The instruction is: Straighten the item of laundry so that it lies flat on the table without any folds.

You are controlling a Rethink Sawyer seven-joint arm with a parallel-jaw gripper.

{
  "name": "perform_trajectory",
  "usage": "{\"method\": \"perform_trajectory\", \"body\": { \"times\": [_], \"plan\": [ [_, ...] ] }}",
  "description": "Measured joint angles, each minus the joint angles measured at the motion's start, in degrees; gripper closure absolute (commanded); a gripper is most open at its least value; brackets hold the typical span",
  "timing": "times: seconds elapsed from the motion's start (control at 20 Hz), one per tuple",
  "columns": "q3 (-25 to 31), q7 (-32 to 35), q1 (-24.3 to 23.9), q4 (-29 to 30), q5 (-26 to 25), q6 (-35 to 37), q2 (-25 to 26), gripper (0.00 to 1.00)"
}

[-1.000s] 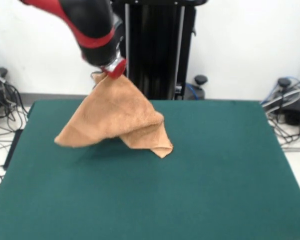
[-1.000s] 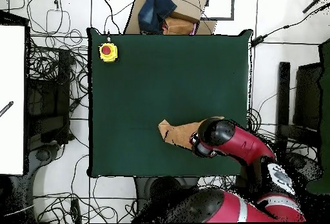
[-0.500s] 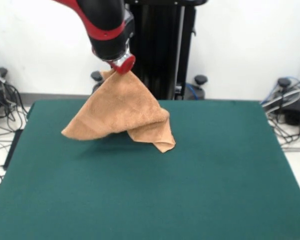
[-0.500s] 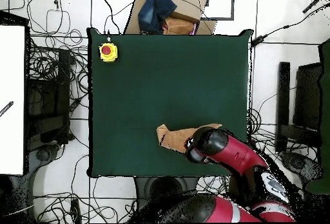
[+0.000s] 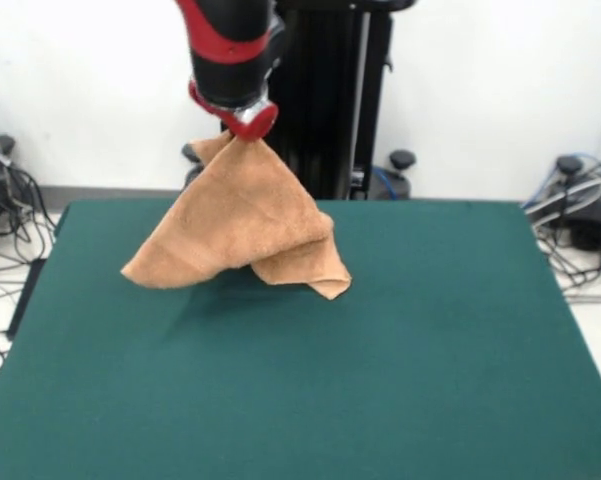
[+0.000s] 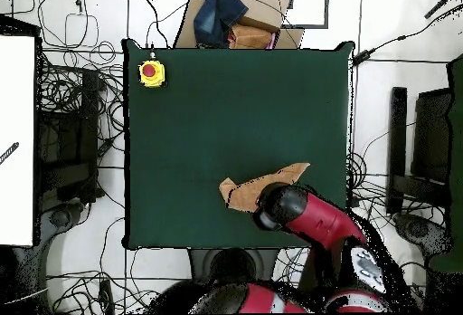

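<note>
Green table point(image 5: 430, 350), tan towel point(image 5: 245, 225) hanging bunched — one corner pinched in gripper point(image 5: 242, 128) jaws, lower tip touching cloth.

The claw point(image 5: 242, 132) pinches one corner of the towel point(image 5: 242, 222), which hangs bunched above the table point(image 5: 400, 350).

- Towel point(image 5: 242, 228): soft terry cloth, orange-tan, matt and nubbly, draping in loose folds.
- Table point(image 5: 400, 360): dark green cloth-like top, matt, even, without sheen.
- Arm point(image 5: 230, 40): glossy red and black moulded shell with highlights, likely plastic; gripper point(image 5: 248, 122) tip red and shiny.
- Button box point(image 6: 151, 73), upper left of the overhead frame: smooth yellow housing, red cap, plastic-looking.
- Box point(image 6: 262, 31) at the top edge: brown cardboard, dull; dark blue cloth point(image 6: 222, 13) on it.
</note>
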Motion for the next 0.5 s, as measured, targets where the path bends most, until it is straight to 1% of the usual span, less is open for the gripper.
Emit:
{"method": "perform_trajectory", "body": {
  "times": [0.15,0.3,0.5],
  "plan": [
    [-2.4,0.41,3.47,0.6,-0.01,-2.7,-1.27,1.0],
    [-5.92,0.52,8.15,1.06,0.15,-8.22,-2.71,1.0],
    [-7.75,0.91,9.95,1.37,1.4,-10.91,-3.73,1.0]
  ]
}}
